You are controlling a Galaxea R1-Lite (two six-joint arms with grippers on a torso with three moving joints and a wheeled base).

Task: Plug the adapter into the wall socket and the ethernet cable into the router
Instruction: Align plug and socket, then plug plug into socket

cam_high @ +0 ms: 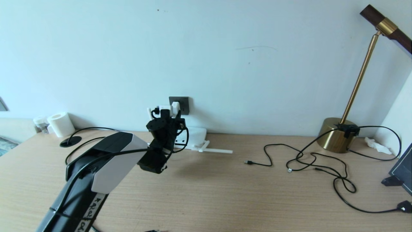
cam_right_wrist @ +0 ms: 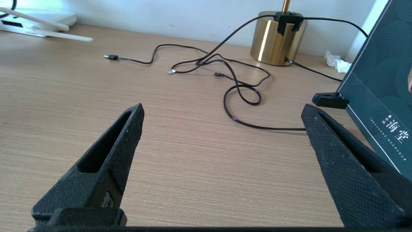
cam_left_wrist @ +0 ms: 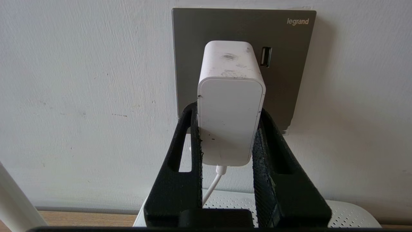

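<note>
My left gripper [cam_high: 170,113] [cam_left_wrist: 228,109] is up at the wall, shut on the white adapter [cam_left_wrist: 230,106] [cam_high: 174,108], one black finger on each side of it. The adapter's far end sits against the dark grey wall socket [cam_left_wrist: 289,64] [cam_high: 184,102]; its pins are hidden, and its thin white cord [cam_left_wrist: 210,187] hangs down. The white router [cam_high: 194,133] [cam_left_wrist: 289,206] [cam_right_wrist: 38,16] lies right below by the wall, one antenna [cam_high: 216,150] flat on the desk. My right gripper [cam_right_wrist: 222,108] hovers open and empty low over bare desk. I cannot pick out the ethernet cable's plug; a thick black cable [cam_high: 84,129] loops at the left.
Thin black cords [cam_high: 309,161] with small tips sprawl across the desk's right half toward a brass lamp [cam_high: 336,137]. A dark box [cam_right_wrist: 379,90] stands at the right edge, with a crumpled tissue [cam_high: 375,145] behind it. A paper roll [cam_high: 61,124] is at the far left.
</note>
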